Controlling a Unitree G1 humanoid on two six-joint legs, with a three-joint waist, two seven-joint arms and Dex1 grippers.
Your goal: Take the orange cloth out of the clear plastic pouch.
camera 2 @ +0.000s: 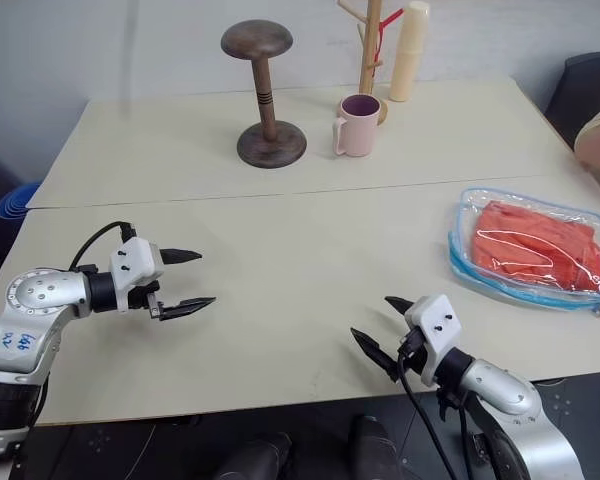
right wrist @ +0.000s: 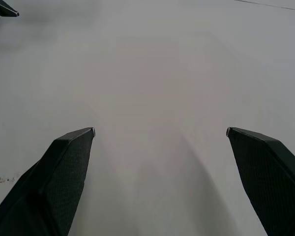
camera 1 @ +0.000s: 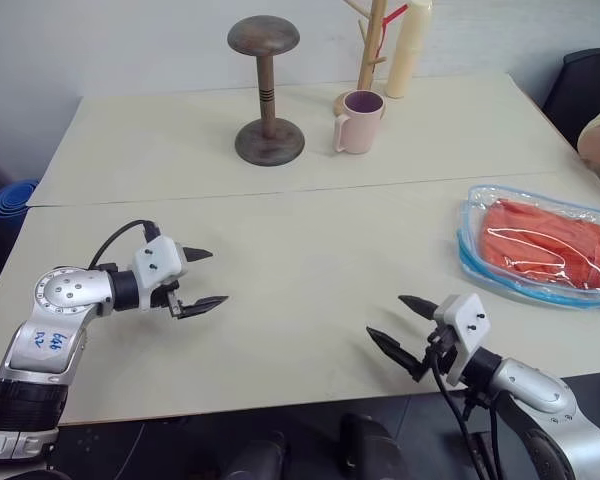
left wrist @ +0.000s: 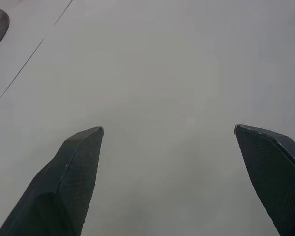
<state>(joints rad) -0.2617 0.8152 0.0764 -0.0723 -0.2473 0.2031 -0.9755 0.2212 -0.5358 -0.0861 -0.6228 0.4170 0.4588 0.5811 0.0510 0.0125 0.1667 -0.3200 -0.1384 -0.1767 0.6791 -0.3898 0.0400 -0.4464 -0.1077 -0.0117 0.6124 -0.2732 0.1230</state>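
Orange cloth (camera 1: 546, 245) sits folded & wrinkled inside the clear plastic pouch (camera 1: 472, 262), which lies flat on the table (camera 1: 300, 250) at the robot's far right, near the table edge. Pouch has blue edging; cloth fills most of it.

Left gripper (camera 1: 206, 278) hovers over bare tabletop on the left, its 2 black fingers spread wide, nothing between them. Right gripper (camera 1: 400, 322) is low near the front edge, fingers also wide apart & empty, well apart from the pouch, which is off to its right & further back.

At the back of the table: pink mug (camera 1: 359, 122), dark wooden stand (camera 1: 266, 95) w/ round top & base, and a light wooden rack (camera 1: 371, 45) just behind the mug.
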